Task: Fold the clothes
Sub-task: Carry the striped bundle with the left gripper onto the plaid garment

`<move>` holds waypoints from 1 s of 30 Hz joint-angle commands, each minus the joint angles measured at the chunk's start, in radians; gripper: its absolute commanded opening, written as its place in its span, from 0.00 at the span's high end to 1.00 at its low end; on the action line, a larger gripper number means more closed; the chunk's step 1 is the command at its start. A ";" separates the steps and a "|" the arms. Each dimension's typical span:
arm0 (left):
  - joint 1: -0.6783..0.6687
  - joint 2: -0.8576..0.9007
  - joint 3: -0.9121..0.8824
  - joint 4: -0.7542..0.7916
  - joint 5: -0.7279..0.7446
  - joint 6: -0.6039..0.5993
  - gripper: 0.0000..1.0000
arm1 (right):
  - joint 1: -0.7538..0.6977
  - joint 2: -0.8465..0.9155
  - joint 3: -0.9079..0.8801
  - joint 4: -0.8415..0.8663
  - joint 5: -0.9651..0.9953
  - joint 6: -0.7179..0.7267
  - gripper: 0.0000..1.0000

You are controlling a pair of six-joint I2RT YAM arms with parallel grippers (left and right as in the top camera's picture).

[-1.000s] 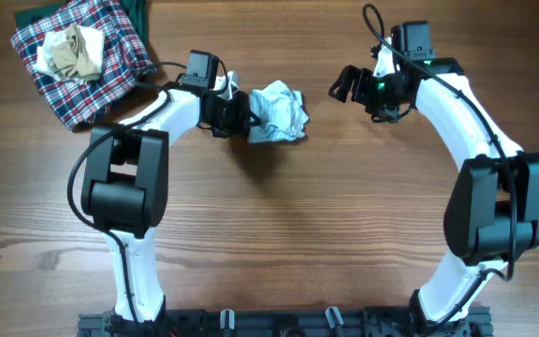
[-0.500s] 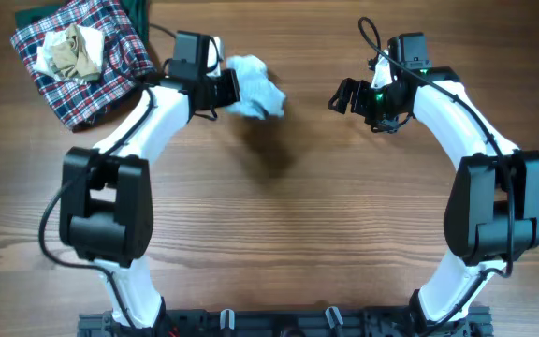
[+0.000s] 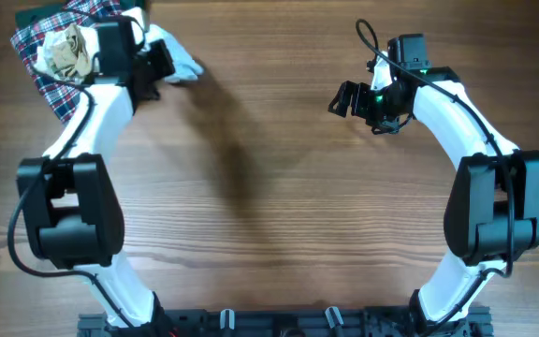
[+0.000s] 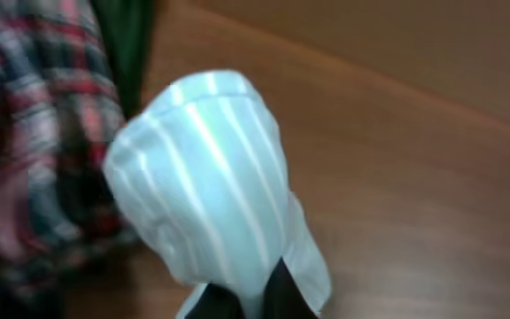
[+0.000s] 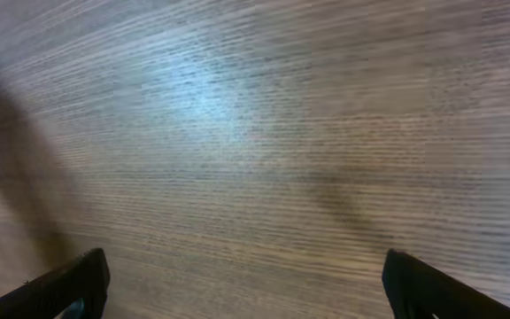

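Observation:
My left gripper (image 3: 160,58) is shut on a light blue striped cloth (image 3: 178,54), bunched up, and holds it at the table's far left beside the clothes pile. In the left wrist view the cloth (image 4: 209,168) bulges out above the two dark fingertips (image 4: 282,297) that pinch it. My right gripper (image 3: 346,96) is open and empty over bare wood at the far right; its two fingertips (image 5: 73,282) stand wide apart in the right wrist view.
A pile at the far left corner holds a red plaid garment (image 3: 50,70), a beige crumpled cloth (image 3: 66,51) on top and a dark green garment (image 3: 40,17) beneath. The plaid (image 4: 25,151) and green (image 4: 122,44) fabrics lie left of the held cloth.
My left gripper has carried the blue striped cloth from the table's middle back and leftward to the edge of the pile. The right arm has hardly moved.

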 commanded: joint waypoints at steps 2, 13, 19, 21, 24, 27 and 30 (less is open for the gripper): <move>0.048 -0.025 0.025 0.045 0.015 0.062 0.96 | 0.006 0.006 -0.011 -0.016 0.014 -0.019 0.00; 0.049 -0.025 0.230 -0.024 0.238 0.140 0.96 | 0.006 0.006 -0.011 -0.034 0.014 -0.018 0.00; 0.073 -0.025 0.309 -0.193 0.261 0.363 0.96 | 0.006 0.006 -0.011 -0.050 0.014 -0.019 0.00; 0.106 -0.025 0.310 -0.204 0.262 0.390 0.96 | 0.006 0.006 -0.011 -0.054 0.014 -0.020 0.00; 0.169 -0.025 0.310 -0.194 0.269 0.394 0.96 | 0.006 0.006 -0.011 -0.058 0.014 -0.019 0.00; 0.224 -0.025 0.313 -0.151 0.322 0.385 0.96 | 0.006 0.006 -0.011 -0.059 0.013 -0.016 0.00; 0.222 -0.025 0.344 -0.143 0.323 0.368 0.96 | 0.006 0.006 -0.011 -0.060 0.013 -0.005 0.00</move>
